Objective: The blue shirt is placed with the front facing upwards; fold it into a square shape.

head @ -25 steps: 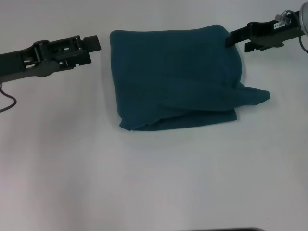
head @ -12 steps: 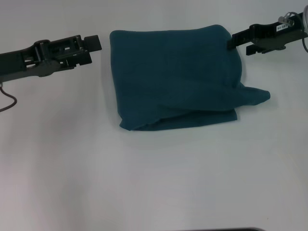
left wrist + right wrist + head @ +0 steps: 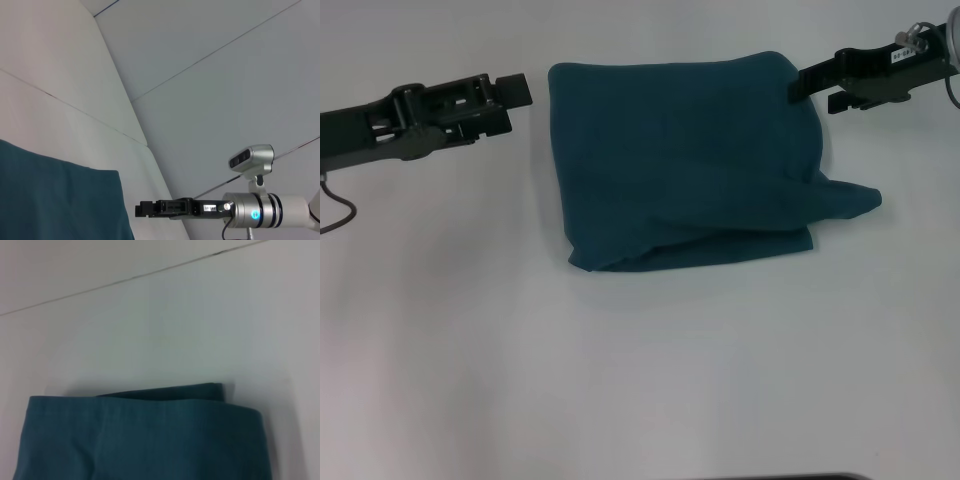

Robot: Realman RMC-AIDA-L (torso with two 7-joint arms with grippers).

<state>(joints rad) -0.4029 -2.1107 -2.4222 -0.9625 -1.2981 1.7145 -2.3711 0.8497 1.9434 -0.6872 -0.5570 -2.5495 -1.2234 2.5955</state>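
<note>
Two grippers flanked the blue shirt (image 3: 685,160), folded roughly square on the white table (image 3: 640,380). Only the head view showed a loose flap poking out rightward. Left gripper (image 3: 517,90) sat apart, right gripper (image 3: 798,85) at the far corner; both were open.

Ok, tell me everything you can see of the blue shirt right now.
The blue shirt is dark teal, soft knit-looking cloth, folded into a rough, layered square lying flat on the white table. No lettering or tag shows. Its near edge is uneven, with lower layers peeking out, and one flap sticks out at the near right corner. The right pincer is at its far right corner; contact is unclear. The left pincer sits just off its far left corner.
</note>
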